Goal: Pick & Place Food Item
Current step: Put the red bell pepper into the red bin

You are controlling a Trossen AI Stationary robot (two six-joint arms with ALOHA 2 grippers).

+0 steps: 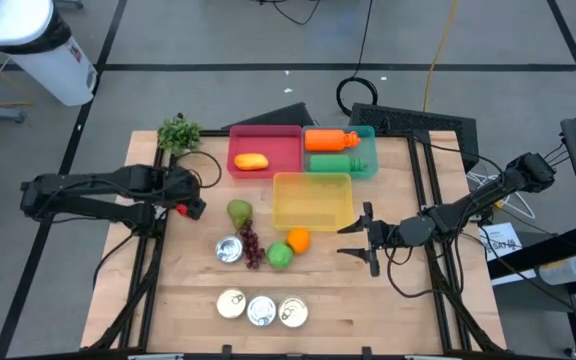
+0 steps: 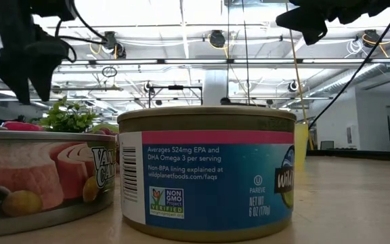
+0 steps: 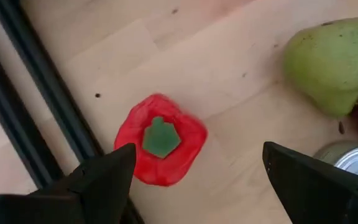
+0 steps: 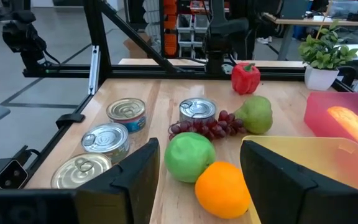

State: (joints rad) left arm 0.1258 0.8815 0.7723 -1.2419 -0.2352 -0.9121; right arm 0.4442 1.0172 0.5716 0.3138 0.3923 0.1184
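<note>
A red bell pepper (image 3: pixel 160 146) with a green stem stands on the wood near the table's left edge (image 1: pixel 181 209). My left gripper (image 3: pixel 197 180) hovers over it, open, with a finger on either side and not touching. My right gripper (image 1: pixel 363 238) is open above the table right of the yellow bin (image 1: pixel 312 200). It faces an orange (image 4: pixel 222 186) and a green round fruit (image 4: pixel 189 155). A pear (image 1: pixel 239 211), grapes (image 1: pixel 252 245) and an upright can (image 1: pixel 230 249) sit mid-table.
At the far edge, a red bin (image 1: pixel 264 152) holds an orange-yellow item, and a green bin (image 1: pixel 340 152) holds an orange bottle and a green item. Three cans (image 1: pixel 262 311) stand in a row near the near edge. A potted plant (image 1: pixel 178 132) sits at the far left corner.
</note>
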